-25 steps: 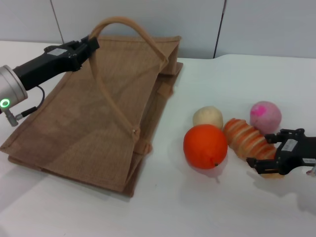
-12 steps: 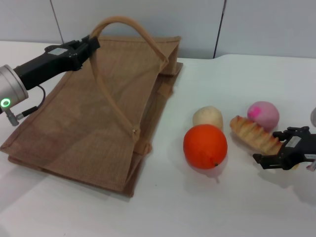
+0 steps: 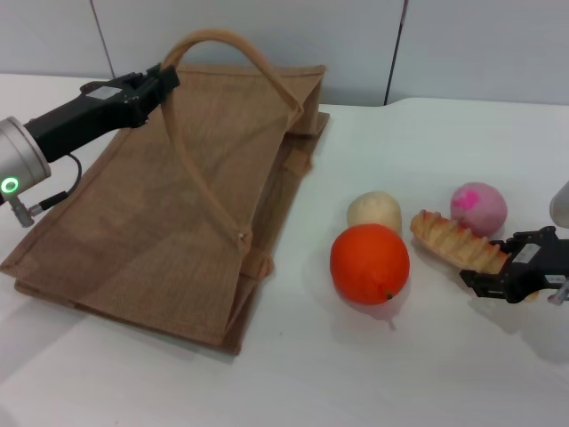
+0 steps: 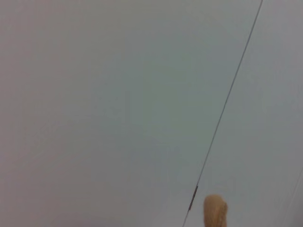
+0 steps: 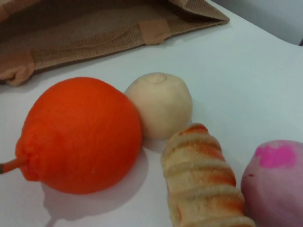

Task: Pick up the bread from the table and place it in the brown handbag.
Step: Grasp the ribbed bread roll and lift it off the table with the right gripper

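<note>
Pale grey panelled wall, dark vertical seams, even light

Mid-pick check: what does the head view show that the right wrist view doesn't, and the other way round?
Only the head view: the left gripper holding up the looped handle of the tan-brown burlap handbag, and the right gripper closing on the near end of the striped ridged bread.

Only the right wrist view: the dimple on top of the small round cream bun and the green stem stub on the round orange fruit.

Both: the bread, orange fruit, bun, pink-and-magenta ball, the bag's edge and the white table.
</note>
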### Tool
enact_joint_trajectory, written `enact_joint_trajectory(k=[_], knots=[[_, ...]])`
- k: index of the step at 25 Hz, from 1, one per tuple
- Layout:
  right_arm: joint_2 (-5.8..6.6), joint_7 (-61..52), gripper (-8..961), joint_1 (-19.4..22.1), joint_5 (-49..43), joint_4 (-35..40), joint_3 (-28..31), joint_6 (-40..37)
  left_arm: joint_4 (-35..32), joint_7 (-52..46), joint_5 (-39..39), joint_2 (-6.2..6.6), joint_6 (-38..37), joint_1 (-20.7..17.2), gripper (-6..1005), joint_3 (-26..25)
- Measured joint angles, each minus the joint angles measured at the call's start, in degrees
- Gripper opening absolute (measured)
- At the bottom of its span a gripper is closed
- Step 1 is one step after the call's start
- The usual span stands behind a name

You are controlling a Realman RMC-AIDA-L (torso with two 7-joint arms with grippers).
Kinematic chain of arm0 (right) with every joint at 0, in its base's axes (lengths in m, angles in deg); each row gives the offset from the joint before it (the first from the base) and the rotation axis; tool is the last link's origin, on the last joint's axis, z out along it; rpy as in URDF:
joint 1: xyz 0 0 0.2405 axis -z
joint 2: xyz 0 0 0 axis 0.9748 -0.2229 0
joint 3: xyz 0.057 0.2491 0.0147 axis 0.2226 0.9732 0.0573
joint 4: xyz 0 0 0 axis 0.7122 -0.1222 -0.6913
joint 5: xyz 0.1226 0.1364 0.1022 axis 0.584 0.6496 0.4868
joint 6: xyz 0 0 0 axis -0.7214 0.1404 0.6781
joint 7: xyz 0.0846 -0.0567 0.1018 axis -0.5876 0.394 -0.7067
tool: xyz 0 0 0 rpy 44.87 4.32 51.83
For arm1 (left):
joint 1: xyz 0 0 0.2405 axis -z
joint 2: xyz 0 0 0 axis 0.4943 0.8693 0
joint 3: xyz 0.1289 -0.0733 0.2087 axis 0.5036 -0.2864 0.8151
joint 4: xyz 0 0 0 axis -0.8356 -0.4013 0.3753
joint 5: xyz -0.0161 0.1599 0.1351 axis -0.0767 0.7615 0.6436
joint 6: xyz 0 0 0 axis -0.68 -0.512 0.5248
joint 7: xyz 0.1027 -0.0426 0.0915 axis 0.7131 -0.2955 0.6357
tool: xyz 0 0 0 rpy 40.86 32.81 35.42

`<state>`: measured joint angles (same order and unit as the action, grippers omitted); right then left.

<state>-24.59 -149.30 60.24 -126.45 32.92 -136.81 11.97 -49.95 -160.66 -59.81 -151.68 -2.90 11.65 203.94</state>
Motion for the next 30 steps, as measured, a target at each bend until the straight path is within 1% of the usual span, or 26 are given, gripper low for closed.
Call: enact_joint_trajectory(k=[4, 9, 11, 17, 22, 25, 30], knots=[[0.03, -0.1, 684, 0.0, 0.0, 0.1, 0.0, 0.0, 0.0, 0.2, 0.0, 0.00, 0.0, -0.1, 121, -0.1], [0.37, 0.1, 601, 0.0, 0.0, 0.5, 0.0, -0.6, 0.0, 0.2, 0.0, 0.00, 0.0, -0.1, 121, 0.1], [0.44, 0.4, 582, 0.1, 0.0, 0.6, 0.0, -0.8, 0.0, 0.2, 0.0, 0.00, -0.2, -0.1, 121, 0.2], [0.65, 2.2, 508, 0.5, 0.5, 1.7, 0.1, -1.9, 0.0, 0.2, 0.0, 0.05, -2.9, -0.1, 121, 0.2], [0.68, 7.1, 458, 0.6, 4.7, 4.2, 0.2, -5.3, 0.3, 0.0, 0.0, 0.14, -6.4, -0.2, 122, 0.0], [0.65, 10.4, 445, 0.9, 8.0, 5.6, 0.5, -6.8, 0.5, 0.0, 0.0, 0.20, -8.3, -0.2, 122, 0.0], [0.65, 11.5, 425, 1.9, 8.7, 9.0, 1.5, -7.4, 0.6, -0.2, -0.6, 0.23, -11.7, -0.1, 122, 0.2]])
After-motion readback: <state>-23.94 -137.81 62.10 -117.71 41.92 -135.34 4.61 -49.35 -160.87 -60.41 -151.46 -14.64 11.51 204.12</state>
